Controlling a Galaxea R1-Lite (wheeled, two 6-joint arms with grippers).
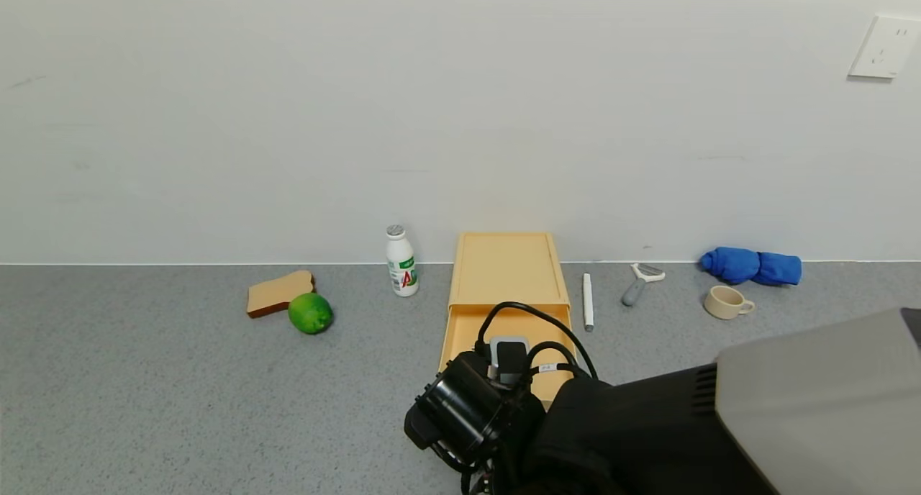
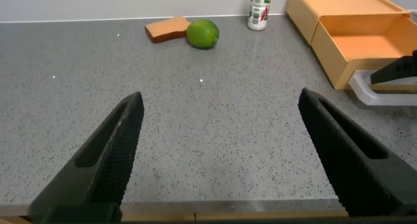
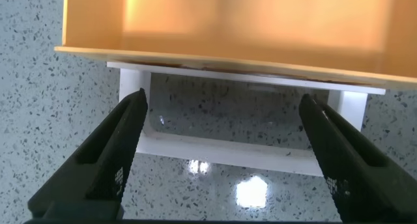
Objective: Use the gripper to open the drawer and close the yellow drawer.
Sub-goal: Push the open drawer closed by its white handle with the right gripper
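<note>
- The right gripper (image 3: 221, 162) hovered with its fingers spread wide apart, holding nothing, directly over the white loop handle (image 3: 241, 129) of the yellow drawer (image 1: 507, 293).
- The tray (image 2: 365, 45) stood pulled out from its pale yellow-tan box toward the gripper, its shallow floor bare where it could be seen, so the opening step appeared done and the closing step in hand.
- Judged from this, the next move called for the fingers to meet the handle or the tray's front squarely and push straight away from the arm, toward the wall, without skewing the light box on the grey counter (image 1: 144, 380).
- The handle read as a thin white rectangular frame jutting from the tray's front edge, with speckled counter visible through its opening.
- The left gripper (image 2: 221, 152) was also open and empty, parked well above bare counter to the drawer's side.
- Beyond the right gripper, a small white bottle (image 1: 401, 261) stood beside the box on one side and a white pen-like stick (image 1: 588, 301) lay on the other.
</note>
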